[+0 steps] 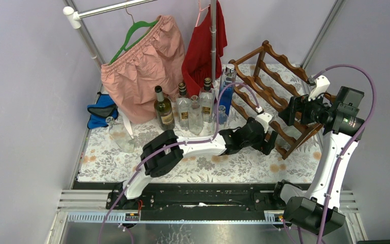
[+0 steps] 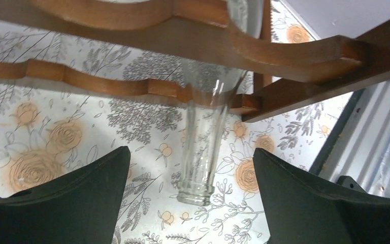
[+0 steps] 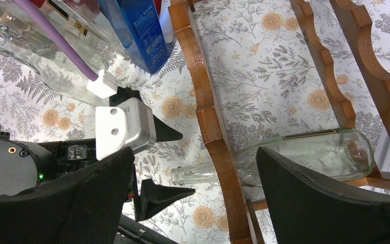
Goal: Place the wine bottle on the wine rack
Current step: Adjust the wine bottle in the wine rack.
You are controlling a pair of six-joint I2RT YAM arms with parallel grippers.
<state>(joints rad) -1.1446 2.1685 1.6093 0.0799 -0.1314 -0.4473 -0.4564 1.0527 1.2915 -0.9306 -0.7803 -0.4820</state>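
From above, counted: one wine rack (image 1: 286, 62) of reddish-brown wood at the right rear of the flowered cloth (image 1: 106, 158), two hung garments, and some six standing bottles (image 1: 183, 108) clustered beside the rack, though hard to count surely where overlapping. Also two claws: left gripper (image 1: 270, 145) low at the rack's near end, right gripper (image 1: 288, 111) just above, both spread wide, holding nothing. From the left wrist: one wine bottle (image 2: 199, 173), clear glass, lying low in the rack, neck poking out beneath a scalloped rail, mouth toward the camera, centred between the fingers yet touching neither. From the right wrist: one bottle on its side, dark label edge along the body, neck through the front rail toward the left claw's tips, body partly hidden behind one finger.
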